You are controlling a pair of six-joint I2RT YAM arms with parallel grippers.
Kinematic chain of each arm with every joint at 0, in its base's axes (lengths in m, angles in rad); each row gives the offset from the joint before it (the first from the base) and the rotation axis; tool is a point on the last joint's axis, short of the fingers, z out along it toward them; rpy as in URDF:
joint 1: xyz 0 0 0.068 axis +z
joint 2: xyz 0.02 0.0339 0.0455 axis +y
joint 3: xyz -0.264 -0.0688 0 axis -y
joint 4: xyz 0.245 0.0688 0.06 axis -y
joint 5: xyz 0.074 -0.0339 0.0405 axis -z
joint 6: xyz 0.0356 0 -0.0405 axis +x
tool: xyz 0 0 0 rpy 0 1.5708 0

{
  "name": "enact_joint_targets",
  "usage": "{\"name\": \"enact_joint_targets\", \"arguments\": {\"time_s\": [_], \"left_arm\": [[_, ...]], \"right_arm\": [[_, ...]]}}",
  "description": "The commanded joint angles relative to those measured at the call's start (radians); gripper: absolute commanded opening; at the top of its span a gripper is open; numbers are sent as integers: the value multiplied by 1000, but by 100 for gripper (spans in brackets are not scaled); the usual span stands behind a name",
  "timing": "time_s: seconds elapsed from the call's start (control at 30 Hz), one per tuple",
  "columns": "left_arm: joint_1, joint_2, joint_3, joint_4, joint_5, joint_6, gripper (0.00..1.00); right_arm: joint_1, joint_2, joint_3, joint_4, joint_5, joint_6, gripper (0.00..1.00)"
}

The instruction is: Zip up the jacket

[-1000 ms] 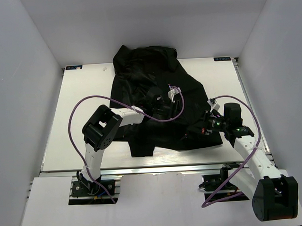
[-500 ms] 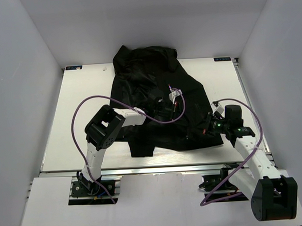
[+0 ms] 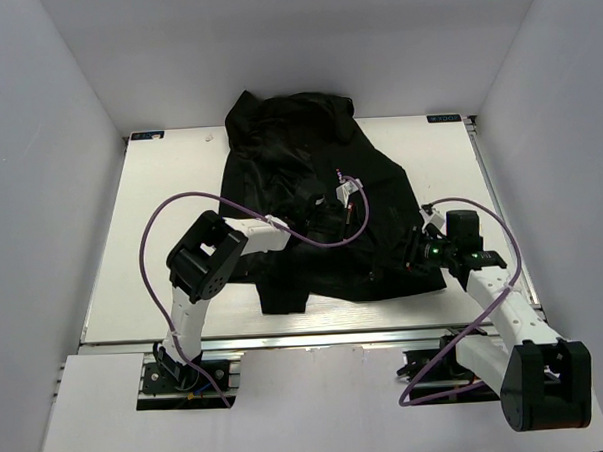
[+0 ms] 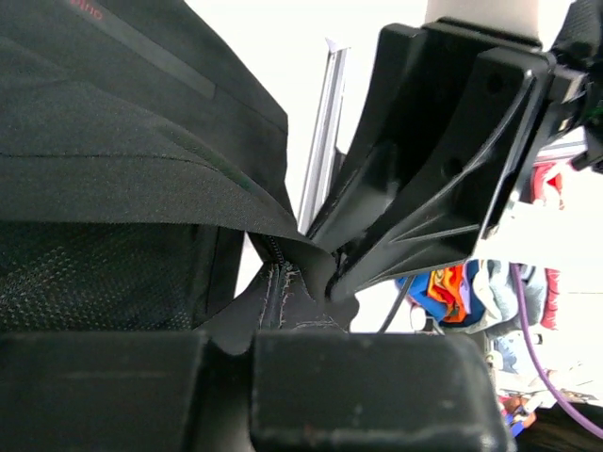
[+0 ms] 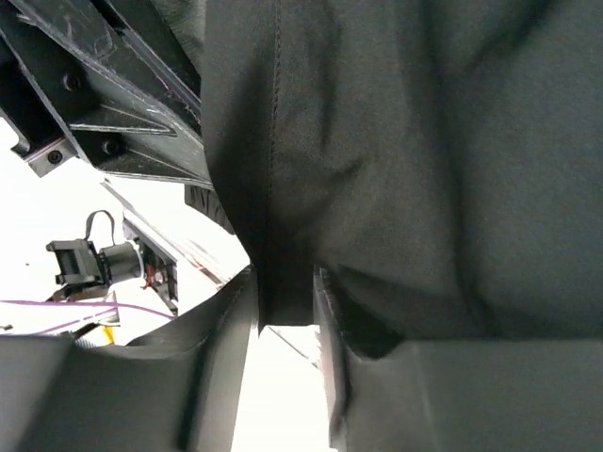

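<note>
The black jacket (image 3: 288, 146) lies spread on the white table (image 3: 160, 192), collar end at the back. My left gripper (image 3: 326, 217) is over its middle. In the left wrist view it (image 4: 231, 344) is shut on the jacket's (image 4: 113, 141) stitched edge just below the zipper end (image 4: 273, 252). My right gripper (image 3: 405, 258) is at the jacket's near right edge. In the right wrist view it (image 5: 285, 311) is opening around a fold of the jacket (image 5: 424, 141). The other arm's black fingers (image 4: 443, 160) are close to that fold.
Purple cables (image 3: 180, 203) loop over both arms. White walls stand on the left, right and back. The table's front rail (image 3: 286, 337) runs just before the arm bases. The left arm's black parts (image 5: 104, 85) show at the right wrist view's upper left.
The right arm has shifted slightly, its wrist lower and a little to the right. The left arm and the jacket look almost unchanged.
</note>
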Motion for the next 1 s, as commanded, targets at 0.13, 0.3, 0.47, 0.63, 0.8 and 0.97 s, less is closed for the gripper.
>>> {"name": "enact_joint_targets", "arguments": {"time_s": [0.13,0.3,0.47,0.63,0.8,0.97], "left_arm": [[-2,-72,6,115,45,-72,0],[-4,-85,11,108,39,-73,0],[-5,-99,8,115,41,-82,0],[-4,-120,-12,128,31,-90,0],[-4,-135,-17,120,24,-87,0],[-4,-134,-15,122,28,-92,0]], "right_arm": [[28,52,6,82,-79,-29,55],[69,79,24,102,-51,-18,60],[100,108,42,96,-5,-2,59],[109,96,55,109,91,17,52],[115,54,52,105,140,11,16],[114,54,47,126,116,3,0]]}}
